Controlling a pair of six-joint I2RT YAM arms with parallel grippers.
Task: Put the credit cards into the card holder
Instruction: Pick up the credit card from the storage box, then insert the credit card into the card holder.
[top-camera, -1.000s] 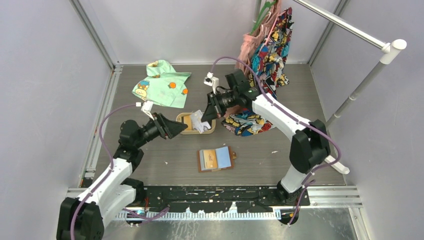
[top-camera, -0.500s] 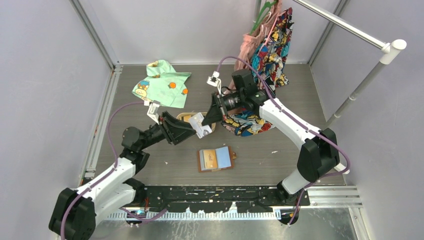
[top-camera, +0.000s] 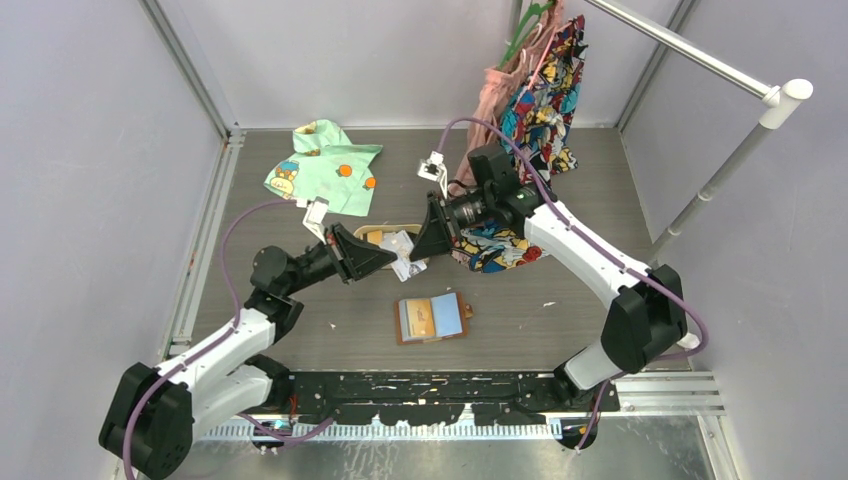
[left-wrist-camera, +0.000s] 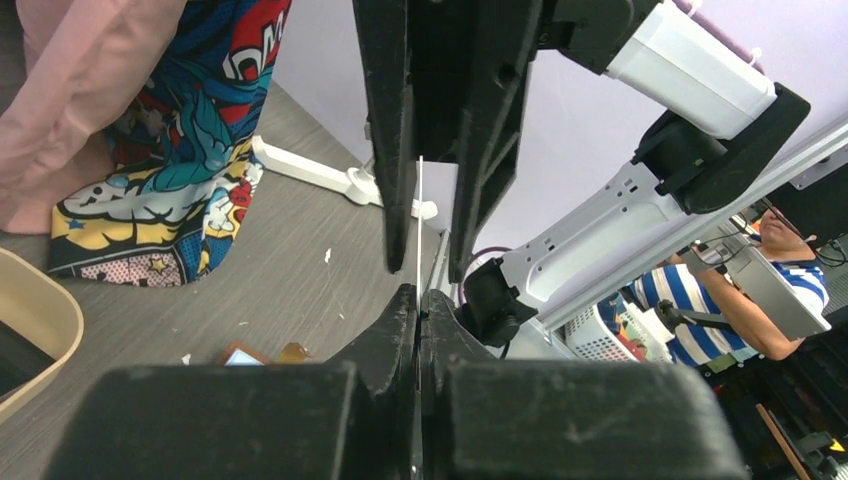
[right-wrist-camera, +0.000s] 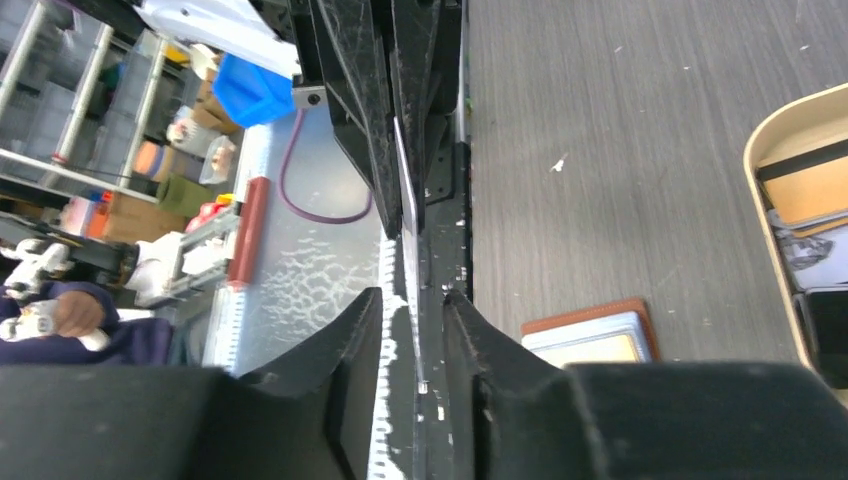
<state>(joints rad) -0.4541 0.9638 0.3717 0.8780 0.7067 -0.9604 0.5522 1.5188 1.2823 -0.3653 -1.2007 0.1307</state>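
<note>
Grey wood-grain tabletop (top-camera: 560, 330), pale panels on 3 sides, clothes rail at the right.

1. Left gripper (left-wrist-camera: 418, 300): clenched flat on 1 edge of a white card (left-wrist-camera: 419, 220), which stands edge-on to the wrist camera. Only a narrow margin of the card is gripped.
2. Right gripper (right-wrist-camera: 412, 300): jaws parted, 1 finger on either side of the same card, neither visibly touching it. Judged released.
3. Location: the card is in the air between the 2 grippers, above the near side of the tan oval tray (right-wrist-camera: 752, 190). An orange card (right-wrist-camera: 805, 195) lies inside that tray.
4. Card holder (top-camera: 433, 318): lies open and flat on the table, nearer the arm bases and well apart from the held card. A light blue panel shows inside; whether that is a seated card cannot be told.
5. Comic-print garment (top-camera: 500, 245) and green shirt (top-camera: 325, 165): farther back, not involved.

Handling assessment: the card is likely light, thin, stiff and slick. An edge pinch may let it pivot or slide out. A deeper hold across both flat faces, with the leading edge left free for the slot, looks safer. The holder is unrestrained and could shift under insertion; the free gripper may need to pin it.
</note>
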